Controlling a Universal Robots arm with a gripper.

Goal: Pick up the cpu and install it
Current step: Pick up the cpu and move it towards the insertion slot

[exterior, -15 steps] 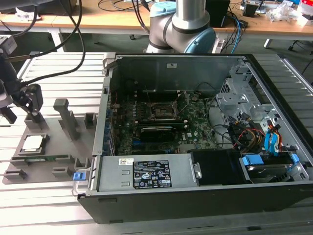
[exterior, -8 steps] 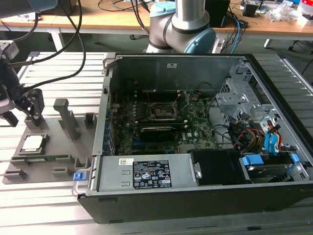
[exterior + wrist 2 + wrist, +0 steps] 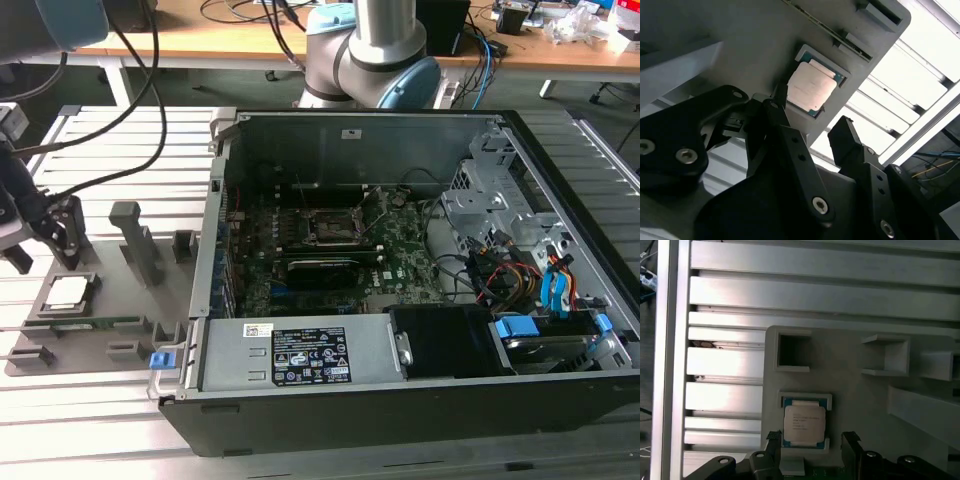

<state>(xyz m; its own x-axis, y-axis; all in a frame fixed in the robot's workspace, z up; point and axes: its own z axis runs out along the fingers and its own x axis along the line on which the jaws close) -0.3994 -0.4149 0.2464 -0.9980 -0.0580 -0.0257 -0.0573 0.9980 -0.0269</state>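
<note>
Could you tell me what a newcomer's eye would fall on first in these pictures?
The open computer case takes up the middle of the exterior view, with its green motherboard exposed. At the exterior view's left, the silver-topped cpu lies in a pocket of a grey tray. The gripper hangs above it, open and holding nothing.

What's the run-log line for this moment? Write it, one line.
gripper: open, hovering over flat square silver-grey cpu | cpu: in recess of grey tray, ungrasped | install: not done
</note>
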